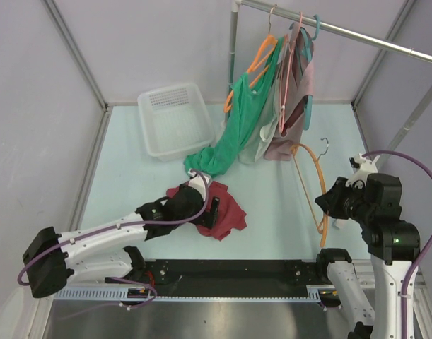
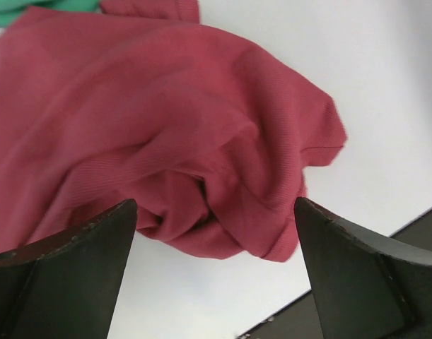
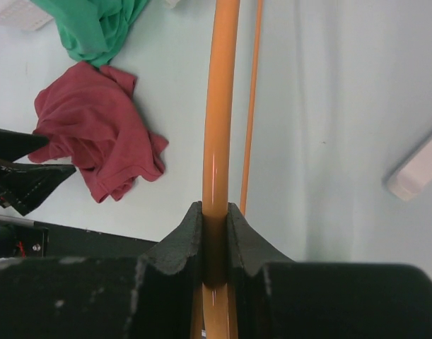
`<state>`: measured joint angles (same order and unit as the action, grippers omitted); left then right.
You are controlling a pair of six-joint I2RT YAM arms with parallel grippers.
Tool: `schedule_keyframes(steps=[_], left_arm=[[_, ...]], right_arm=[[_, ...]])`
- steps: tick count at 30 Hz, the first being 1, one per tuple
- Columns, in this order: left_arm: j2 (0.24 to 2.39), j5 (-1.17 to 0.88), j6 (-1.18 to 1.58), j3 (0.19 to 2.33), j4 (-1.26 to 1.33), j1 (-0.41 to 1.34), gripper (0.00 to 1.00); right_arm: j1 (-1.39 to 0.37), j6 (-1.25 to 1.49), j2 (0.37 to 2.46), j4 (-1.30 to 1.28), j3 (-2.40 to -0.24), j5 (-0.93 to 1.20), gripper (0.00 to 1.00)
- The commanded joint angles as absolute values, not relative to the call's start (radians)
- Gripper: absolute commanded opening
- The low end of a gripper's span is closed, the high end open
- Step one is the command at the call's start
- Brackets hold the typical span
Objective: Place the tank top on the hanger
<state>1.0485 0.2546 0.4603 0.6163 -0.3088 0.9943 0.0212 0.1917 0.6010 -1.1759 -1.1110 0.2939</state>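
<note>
The maroon tank top (image 1: 226, 208) lies crumpled on the table near the front middle; it fills the left wrist view (image 2: 152, 127) and shows in the right wrist view (image 3: 95, 134). My left gripper (image 1: 210, 212) is open, its jaws wide apart just above the top's near edge, nothing between them. My right gripper (image 1: 327, 203) is shut on the bare orange hanger (image 1: 316, 187), gripping one arm of it (image 3: 219, 106), with the metal hook (image 1: 324, 146) pointing to the back.
A long green garment (image 1: 237, 134) hangs from an orange hanger on the rail (image 1: 343, 32) with pink garments and a teal hanger (image 1: 311, 70). A white basket (image 1: 174, 120) stands back left. A black rail (image 1: 230, 272) runs along the front edge.
</note>
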Motion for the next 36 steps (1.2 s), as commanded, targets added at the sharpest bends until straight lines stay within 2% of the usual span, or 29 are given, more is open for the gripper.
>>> schedule_keyframes(steps=[1, 11, 14, 15, 16, 18, 19, 21, 22, 25, 29, 36], left_arm=[[1.054, 0.229, 0.565, 0.614, -0.161, 1.046, 0.97], [1.314, 0.276, 0.548, 0.696, -0.137, 1.149, 0.95], [1.367, 0.296, 0.532, 0.722, -0.135, 1.152, 0.87], [1.39, 0.307, 0.529, 0.733, -0.14, 1.152, 0.81], [1.396, 0.311, 0.525, 0.736, -0.14, 1.152, 0.67], [1.401, 0.313, 0.517, 0.741, -0.14, 1.152, 0.55], [1.399, 0.313, 0.515, 0.744, -0.138, 1.151, 0.41], [1.388, 0.316, 0.503, 0.753, -0.14, 1.152, 0.28], [1.379, 0.313, 0.497, 0.758, -0.14, 1.152, 0.15], [1.368, 0.305, 0.471, 0.79, -0.143, 1.152, 0.0], [1.35, 0.265, 0.414, 0.859, -0.164, 1.152, 0.0], [1.235, 0.239, 0.278, 1.121, -0.261, 1.152, 0.0]], right_arm=[[0.014, 0.206, 0.578, -1.118, -1.091, 0.341, 0.0], [0.003, 0.213, 0.583, -1.092, -1.06, 0.357, 0.0], [0.003, 0.219, 0.584, -1.083, -1.046, 0.354, 0.0], [-0.023, 0.222, 0.583, -1.078, -1.045, 0.353, 0.0], [-0.026, 0.227, 0.584, -1.077, -1.043, 0.35, 0.0], [-0.04, 0.23, 0.584, -1.071, -1.039, 0.339, 0.0], [-0.043, 0.232, 0.584, -1.069, -1.037, 0.334, 0.0], [-0.057, 0.236, 0.584, -1.062, -1.028, 0.328, 0.0], [-0.061, 0.242, 0.586, -1.057, -1.025, 0.325, 0.0], [-0.083, 0.256, 0.586, -1.043, -1.017, 0.321, 0.0], [-0.107, 0.262, 0.588, -1.039, -1.015, 0.298, 0.0], [-0.14, 0.278, 0.592, -1.035, -1.022, 0.278, 0.0]])
